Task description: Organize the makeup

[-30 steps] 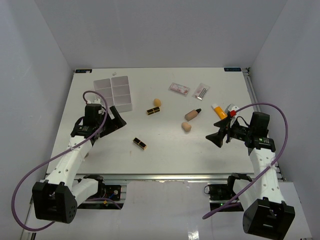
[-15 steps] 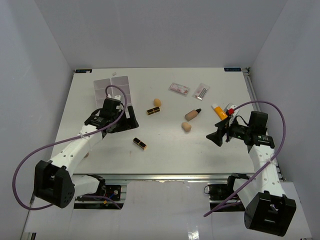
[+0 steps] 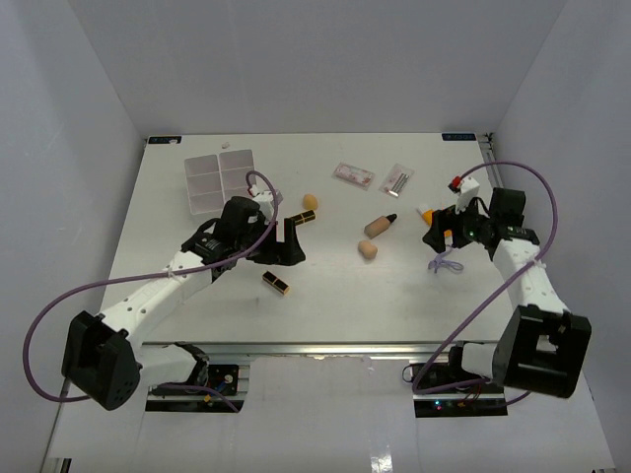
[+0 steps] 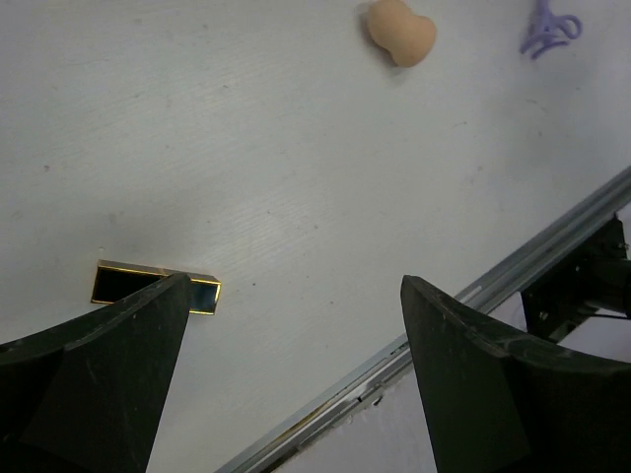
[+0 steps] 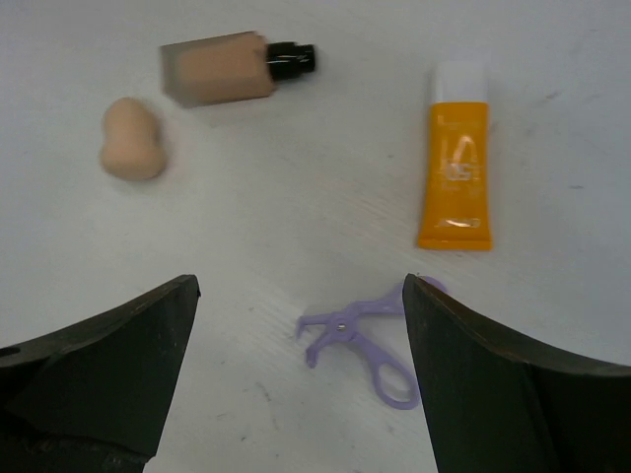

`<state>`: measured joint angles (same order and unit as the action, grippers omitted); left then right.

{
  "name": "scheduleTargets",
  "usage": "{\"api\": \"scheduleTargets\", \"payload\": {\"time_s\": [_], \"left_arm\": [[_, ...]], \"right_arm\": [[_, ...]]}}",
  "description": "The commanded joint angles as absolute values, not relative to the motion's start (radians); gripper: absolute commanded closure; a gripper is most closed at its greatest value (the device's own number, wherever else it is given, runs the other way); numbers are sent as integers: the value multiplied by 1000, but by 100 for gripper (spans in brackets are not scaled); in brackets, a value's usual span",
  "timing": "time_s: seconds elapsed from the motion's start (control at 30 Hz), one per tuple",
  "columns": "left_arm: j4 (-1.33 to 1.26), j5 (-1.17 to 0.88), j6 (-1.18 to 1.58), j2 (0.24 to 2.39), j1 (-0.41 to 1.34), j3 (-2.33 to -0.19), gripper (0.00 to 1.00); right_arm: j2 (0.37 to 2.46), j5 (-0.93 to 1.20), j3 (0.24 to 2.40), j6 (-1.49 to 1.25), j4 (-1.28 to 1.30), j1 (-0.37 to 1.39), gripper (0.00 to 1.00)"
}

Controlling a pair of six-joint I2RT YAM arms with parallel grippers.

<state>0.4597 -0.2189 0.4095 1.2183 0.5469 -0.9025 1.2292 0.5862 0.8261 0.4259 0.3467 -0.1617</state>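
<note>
Black-gold lipstick tube (image 4: 133, 283) — partly hidden behind left fingers (image 4: 94, 379) | fingers spread

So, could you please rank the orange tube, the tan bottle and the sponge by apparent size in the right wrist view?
1. orange tube, the longest.
2. tan bottle, close to the tube, so that order is unsure.
3. sponge, clearly smallest.

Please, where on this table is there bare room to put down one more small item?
The widest bare patch is the near middle, bordered by the lipstick tube, the nearer sponge and the purple curler. The far strip behind the clear packets is also bare. It is crowded around the bottle and the orange tube.
</note>
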Motion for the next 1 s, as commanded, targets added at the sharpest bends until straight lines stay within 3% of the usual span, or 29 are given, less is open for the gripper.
{"api": "scheduleTargets", "payload": {"time_s": [0.0, 0.37, 0.63, 0.97], "left_arm": [[346, -370, 447, 1091, 549, -833, 2], [337, -412, 558, 896, 549, -770, 2], [347, -405, 598, 841, 549, -744, 2], [339, -410, 625, 828, 549, -721, 2]], "right_arm": [[1427, 296, 1000, 361, 315, -143, 10], [1734, 154, 1174, 380, 321, -74, 8], [1858, 118, 1270, 421, 353, -53, 0], [1941, 136, 1321, 453, 407, -49, 23]]}}
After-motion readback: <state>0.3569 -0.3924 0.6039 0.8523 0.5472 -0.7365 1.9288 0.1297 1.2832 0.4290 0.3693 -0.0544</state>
